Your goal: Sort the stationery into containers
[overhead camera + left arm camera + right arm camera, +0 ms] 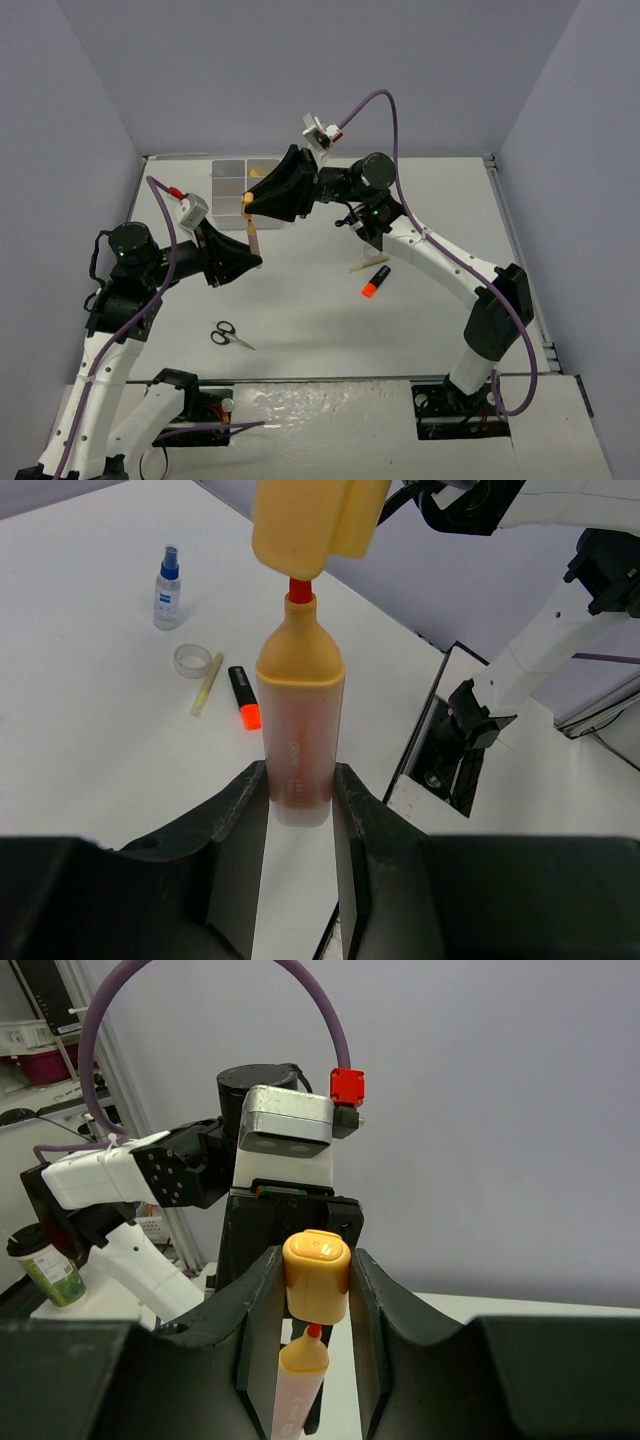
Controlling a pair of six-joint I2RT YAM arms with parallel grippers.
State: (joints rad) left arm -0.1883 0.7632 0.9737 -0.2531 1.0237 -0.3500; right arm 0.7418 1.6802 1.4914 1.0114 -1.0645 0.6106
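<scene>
An orange-yellow marker (pixel 298 710) stands upright with my left gripper (pixel 300 780) shut on its lower barrel. Its red tip (pixel 299 587) is bare. Right above the tip hangs the marker's cap (pixel 316 1276), and my right gripper (pixel 316 1270) is shut on it. In the top view the marker (pixel 253 235) and the cap (pixel 247 204) meet above the table, just in front of the white containers (pixel 229 181), which the right gripper (pixel 250 204) partly hides. The left gripper (pixel 256 258) comes in from the left.
On the table lie black-handled scissors (pixel 230 337), an orange-capped black marker (pixel 375 281) and a pale yellow pen (pixel 365 264). The left wrist view also shows a clear tape roll (pixel 196 661) and a blue-capped bottle (pixel 168 575).
</scene>
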